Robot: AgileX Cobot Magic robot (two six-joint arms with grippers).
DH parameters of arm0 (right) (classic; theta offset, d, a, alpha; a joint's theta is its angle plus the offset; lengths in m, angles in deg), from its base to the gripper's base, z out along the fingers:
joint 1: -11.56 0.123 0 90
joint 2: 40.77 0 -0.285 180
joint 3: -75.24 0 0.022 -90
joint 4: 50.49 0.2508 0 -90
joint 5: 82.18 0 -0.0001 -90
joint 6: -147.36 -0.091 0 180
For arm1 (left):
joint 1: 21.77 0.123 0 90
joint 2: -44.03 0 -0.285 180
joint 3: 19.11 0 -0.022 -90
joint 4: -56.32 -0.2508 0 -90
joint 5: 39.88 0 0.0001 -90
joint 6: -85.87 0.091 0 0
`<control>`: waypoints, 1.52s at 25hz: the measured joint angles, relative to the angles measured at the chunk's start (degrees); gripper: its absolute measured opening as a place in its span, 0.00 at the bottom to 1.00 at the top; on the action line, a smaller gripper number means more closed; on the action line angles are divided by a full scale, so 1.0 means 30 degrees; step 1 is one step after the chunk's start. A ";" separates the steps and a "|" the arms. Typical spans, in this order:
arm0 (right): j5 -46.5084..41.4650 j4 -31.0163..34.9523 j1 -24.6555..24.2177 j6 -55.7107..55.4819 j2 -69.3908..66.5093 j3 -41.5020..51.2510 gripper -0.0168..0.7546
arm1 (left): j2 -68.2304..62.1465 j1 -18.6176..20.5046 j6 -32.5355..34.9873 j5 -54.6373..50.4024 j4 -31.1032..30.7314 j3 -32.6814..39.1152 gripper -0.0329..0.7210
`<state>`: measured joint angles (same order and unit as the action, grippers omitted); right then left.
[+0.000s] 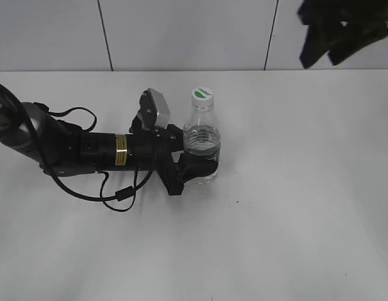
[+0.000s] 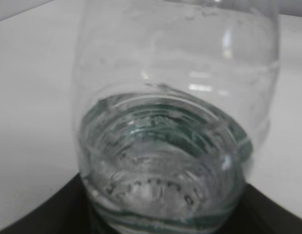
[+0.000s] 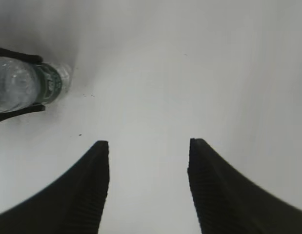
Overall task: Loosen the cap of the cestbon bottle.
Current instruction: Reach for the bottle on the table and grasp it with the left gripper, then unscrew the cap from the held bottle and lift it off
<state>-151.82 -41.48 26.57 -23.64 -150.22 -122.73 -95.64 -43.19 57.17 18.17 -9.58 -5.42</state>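
Exterior view: the cestbon bottle (image 1: 202, 139) stands upright on the white tabletop (image 1: 294, 207), a little left of centre and well back from the near edge. Its white cap (image 1: 202, 95) with the green mark sits on the neck. The left hand (image 1: 195, 168) reaches in low from the left and is closed around the bottle's lower body, its dark fingers wrapping the base on both sides. Wide bare tabletop lies to the right of and in front of the bottle; the far edge meets the wall behind it. The right hand (image 1: 336, 39) hangs high at the upper right, well apart from the bottle.

Left wrist view: the clear bottle (image 2: 175, 122) fills the frame, with dark fingers (image 2: 53, 214) pressed against its lower sides.

Right wrist view: the right hand (image 3: 148, 146) is spread wide and holds nothing, over bare tabletop (image 3: 190, 73). The bottle (image 3: 31, 85) lies at the left edge, gripped between the other hand's fingers (image 3: 19, 54).
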 joint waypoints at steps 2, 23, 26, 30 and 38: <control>0.0000 -0.0044 0.1396 0.0000 -0.0694 -0.0756 0.54 | 0.0000 0.0000 0.0000 0.0022 -0.0282 -0.0017 0.59; -0.0036 0.0012 0.6541 -0.0017 -0.3983 -0.3594 0.54 | 0.0000 0.0000 0.0000 0.0269 -0.1112 -0.0024 0.59; -0.0056 0.0101 0.6541 -0.0017 -0.4100 -0.3594 0.54 | 0.0000 0.0000 0.0000 0.0269 -0.1125 -0.0024 0.59; -0.0056 0.0219 0.6541 -0.0035 -0.4497 -0.3594 0.55 | 0.0000 0.0000 0.0000 0.0277 -0.1125 -0.0024 0.59; -0.0056 0.0338 0.6541 0.0019 -0.4576 -0.3594 0.56 | 0.0000 0.0000 0.0000 0.0277 -0.1134 -0.0024 0.59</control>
<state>-151.98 -40.46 46.19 -23.58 -163.95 -133.51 -95.64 -43.19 57.17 18.99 -12.98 -5.49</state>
